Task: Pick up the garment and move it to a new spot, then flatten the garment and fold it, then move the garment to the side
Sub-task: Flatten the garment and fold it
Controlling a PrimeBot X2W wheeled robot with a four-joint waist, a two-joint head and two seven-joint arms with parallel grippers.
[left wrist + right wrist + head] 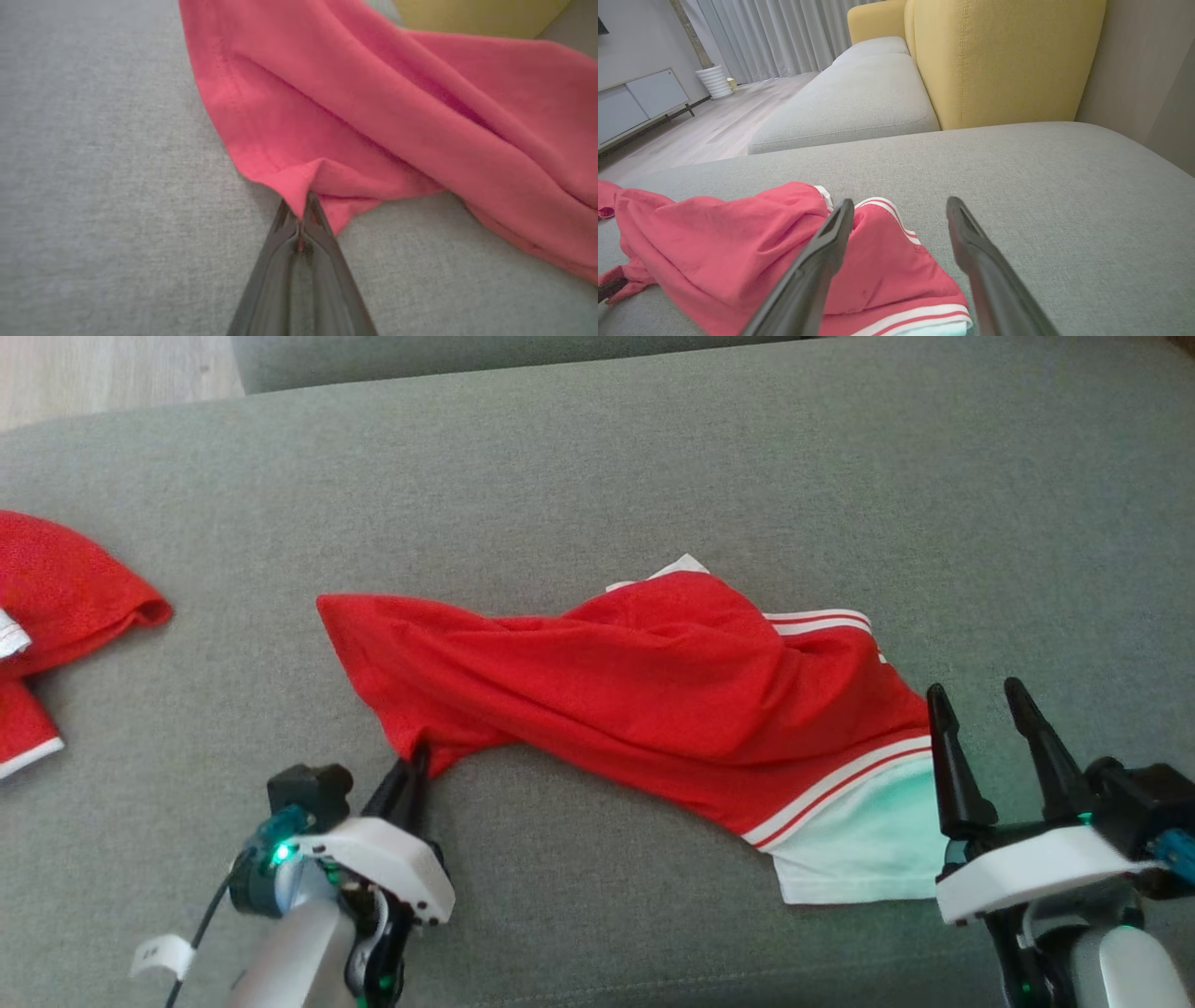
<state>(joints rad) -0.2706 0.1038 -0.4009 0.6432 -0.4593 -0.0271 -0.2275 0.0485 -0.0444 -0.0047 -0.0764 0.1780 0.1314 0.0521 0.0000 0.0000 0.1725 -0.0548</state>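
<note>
left gripper [417, 763] is clamped shut on the near-left corner of the garment [653, 691], fingers low and almost flat to the grey cushion [653, 457] it sprawls across. lift slowly here, that pinch of cloth looks thin and could slip. at the garment's right end, right gripper [976, 693] hovers, fingers spread wide and empty, beside the striped hem [840, 784].

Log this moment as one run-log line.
left end effector: shut on garment corner | right end effector: open, by garment's other end | garment: crumpled on sofa | step: pickup grasp
</note>
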